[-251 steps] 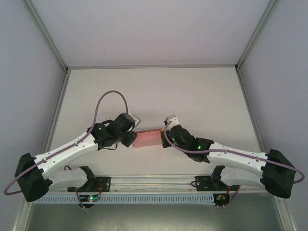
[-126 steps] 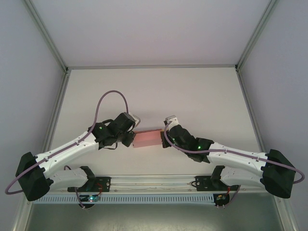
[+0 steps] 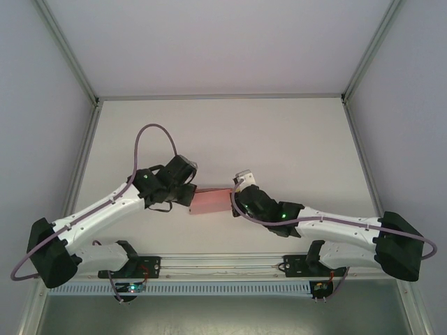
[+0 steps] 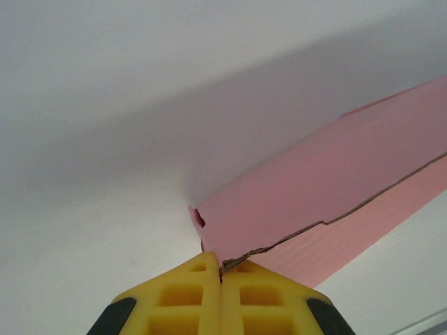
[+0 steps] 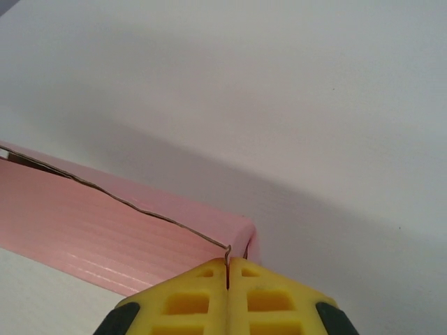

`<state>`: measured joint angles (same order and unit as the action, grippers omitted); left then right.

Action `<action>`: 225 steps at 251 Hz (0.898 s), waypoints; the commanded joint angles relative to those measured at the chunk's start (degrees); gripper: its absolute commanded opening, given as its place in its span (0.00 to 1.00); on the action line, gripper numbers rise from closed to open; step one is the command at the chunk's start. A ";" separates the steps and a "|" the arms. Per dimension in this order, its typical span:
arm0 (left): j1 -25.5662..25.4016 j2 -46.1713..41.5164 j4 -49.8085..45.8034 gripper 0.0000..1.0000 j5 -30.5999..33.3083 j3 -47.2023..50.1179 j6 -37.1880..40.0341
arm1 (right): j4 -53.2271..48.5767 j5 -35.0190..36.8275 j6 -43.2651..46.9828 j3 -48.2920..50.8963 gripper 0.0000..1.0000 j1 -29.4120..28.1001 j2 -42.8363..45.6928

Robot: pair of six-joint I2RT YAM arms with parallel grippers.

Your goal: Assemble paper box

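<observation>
Your left gripper [image 3: 188, 200] pinches the left end of the paper box [image 3: 211, 202]. In its wrist view the yellow fingers [image 4: 188, 296] press together on a thin card edge at the corner. The box is pink ribbed card, a long folded shape with a brown cut edge along one long flap. It sits between the two arms near the front middle of the white table [image 3: 279, 139]. Your right gripper [image 3: 235, 204] nips the right end likewise, clamped on the card edge. A purple cable [image 3: 150, 130] loops above the left arm.
</observation>
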<state>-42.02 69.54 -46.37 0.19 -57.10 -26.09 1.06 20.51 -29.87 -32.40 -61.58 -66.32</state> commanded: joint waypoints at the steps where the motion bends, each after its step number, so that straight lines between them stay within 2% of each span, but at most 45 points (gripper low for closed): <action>1: 1.92 1.71 -1.06 0.00 -9.23 -3.67 -6.55 | -4.83 -0.99 0.05 0.61 0.00 -2.34 -2.62; 61: 7.35 4.38 1.50 0.00 -21.65 -2.84 -13.02 | -6.73 3.49 0.81 -0.75 0.00 -5.51 -4.81; 152: 11.90 4.04 3.83 0.00 -32.66 -1.16 -19.00 | -7.92 4.29 2.57 -2.23 0.00 -6.93 -8.25; 206: 15.21 5.00 2.39 0.00 -35.63 -1.51 -19.41 | -7.83 4.27 5.81 -1.55 0.00 -7.58 -8.78; 225: 16.83 4.97 5.23 0.00 -39.63 -0.10 -20.36 | -8.18 4.36 7.20 -1.19 0.00 -7.87 -8.83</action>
<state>-26.83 74.00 -48.05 -27.33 -58.54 -43.44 -1.54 33.71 -26.06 -35.20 -67.05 -72.51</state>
